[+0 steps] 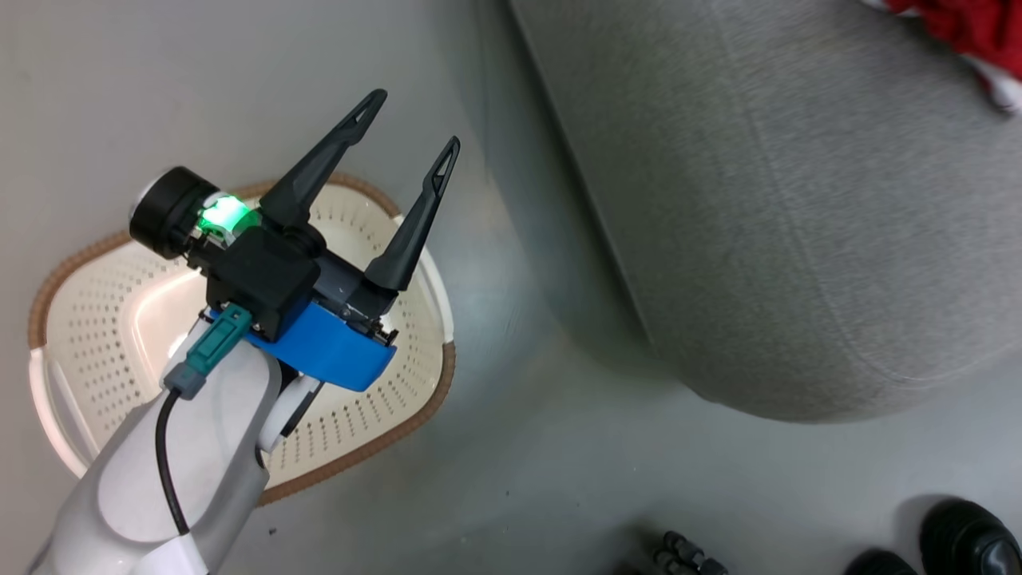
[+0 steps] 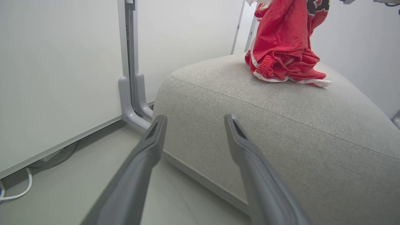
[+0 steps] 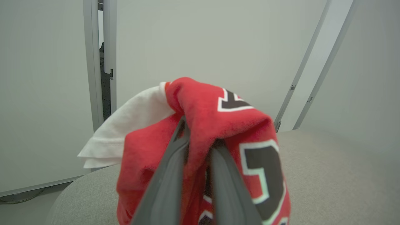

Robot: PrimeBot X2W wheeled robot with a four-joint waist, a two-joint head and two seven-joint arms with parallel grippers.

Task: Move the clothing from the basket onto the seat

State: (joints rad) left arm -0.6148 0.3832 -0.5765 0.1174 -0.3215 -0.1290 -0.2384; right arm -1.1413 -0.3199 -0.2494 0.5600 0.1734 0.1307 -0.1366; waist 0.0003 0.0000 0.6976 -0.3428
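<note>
One bunch of red clothing [image 2: 281, 47] hangs from the right gripper [image 3: 198, 142], whose fingers are pressed together on a fold of the numbered jersey [image 3: 218, 118]; its long axis runs straight down, with the lower end heaped on the seat [image 2: 250, 131] directly beneath the grip. The coming release, I judge, turns on that vertical line: the cloth lies below the right gripper, so parting the fingers should drop it onto the seat. The left gripper [image 1: 415, 120], spread and holding nothing, hangs over the basket [image 1: 80, 255] on the floor [image 1: 519, 479] beside the seat, well apart from the clothing.
</note>
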